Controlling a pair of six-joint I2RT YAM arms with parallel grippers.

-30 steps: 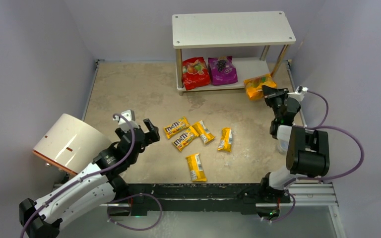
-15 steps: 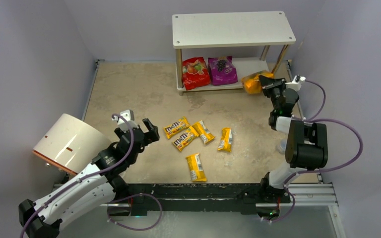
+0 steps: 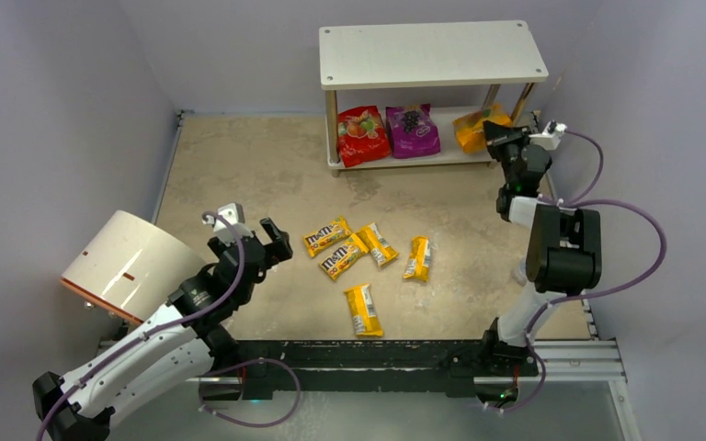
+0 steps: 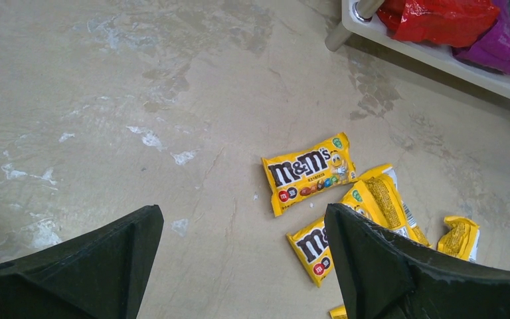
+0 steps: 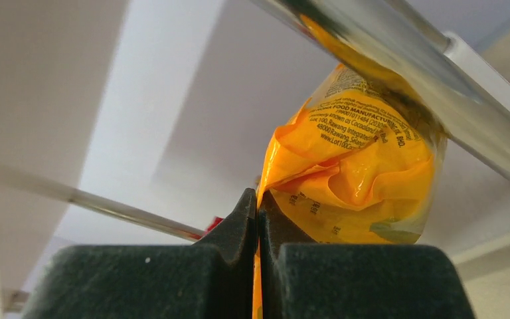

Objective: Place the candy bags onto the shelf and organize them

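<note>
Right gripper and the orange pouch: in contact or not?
Touching. The right wrist view shows the right gripper shut on an edge of the orange pouch, with the film pinched between its closed jaws and no gap.

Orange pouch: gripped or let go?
Gripped. The right pincer is shut on the edge of the orange pouch, at the right end of the lower tier of the shelf. Whether it rests there: cannot tell.

Glossy orange pouch (image 5: 352, 179); matt white shelf (image 3: 432, 55)
</note>
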